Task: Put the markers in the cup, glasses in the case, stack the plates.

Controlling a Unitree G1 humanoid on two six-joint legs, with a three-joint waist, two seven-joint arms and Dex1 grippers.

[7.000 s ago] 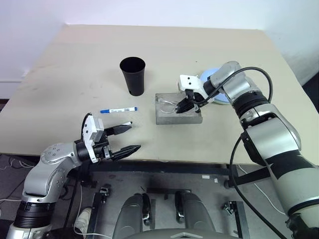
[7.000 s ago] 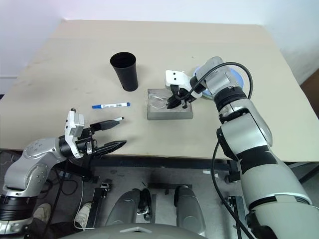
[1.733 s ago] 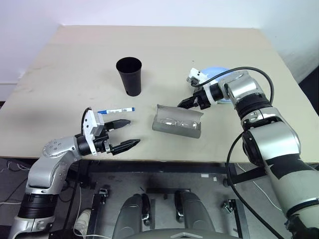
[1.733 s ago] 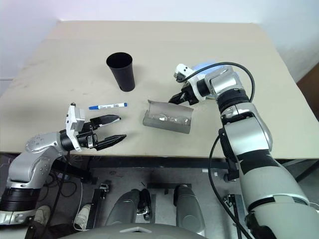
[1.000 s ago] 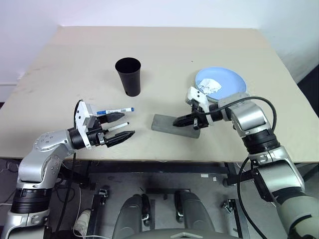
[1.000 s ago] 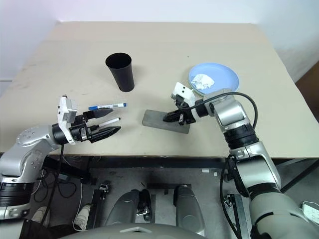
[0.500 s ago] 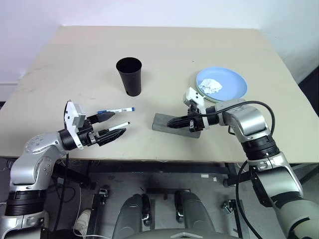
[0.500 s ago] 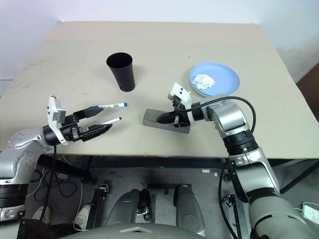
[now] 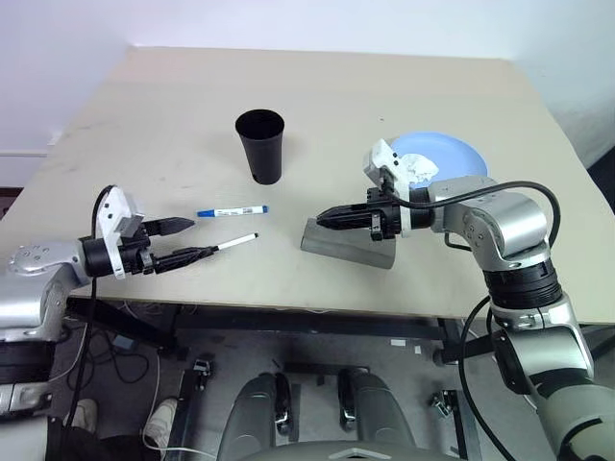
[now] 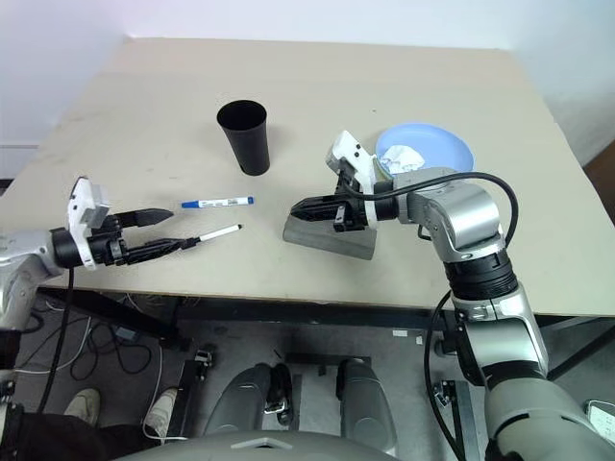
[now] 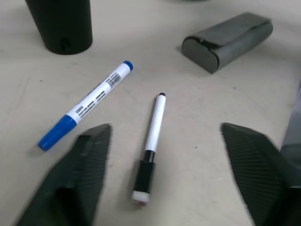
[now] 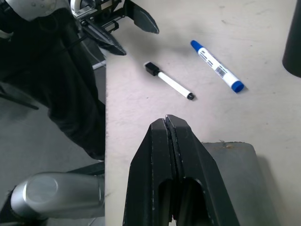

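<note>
A: Where does the left claw (image 9: pixel 184 242) stand?

B: It hangs at the worktop's (image 9: pixel 144 125) near left edge, its two fingers apart and holding nothing. In the left wrist view the black-capped marker (image 11: pixel 151 145) lies flat on the worktop between them, its cap end toward the claw, touched by neither finger.

A: And the other marker?

B: The blue-capped one (image 9: pixel 232 210) lies flat just beyond the black one, apart from it, and both markers are outside the cup.

A: The right claw (image 9: pixel 329 219)?

B: Its fingers are pressed together with nothing between them. It points across toward the robot's left, level over the left end of the case (image 9: pixel 348 247); whether the tips touch the case cannot be told.

A: How does the case lie?

B: Flat on the worktop near the front edge, lid folded shut. The glasses cannot be seen with the lid down.

A: What about the cup?

B: The cup (image 9: pixel 260 145) stands upright farther back, well apart from the markers and the case, mouth open upward.

A: And the plates?

B: The blue plate (image 9: pixel 452 157) sits behind the right arm, to the right of the case. A crumpled white wad (image 9: pixel 416 167) lies on it. A pale rim shows at its left edge under the blue one, but the arm hides most of it.
</note>
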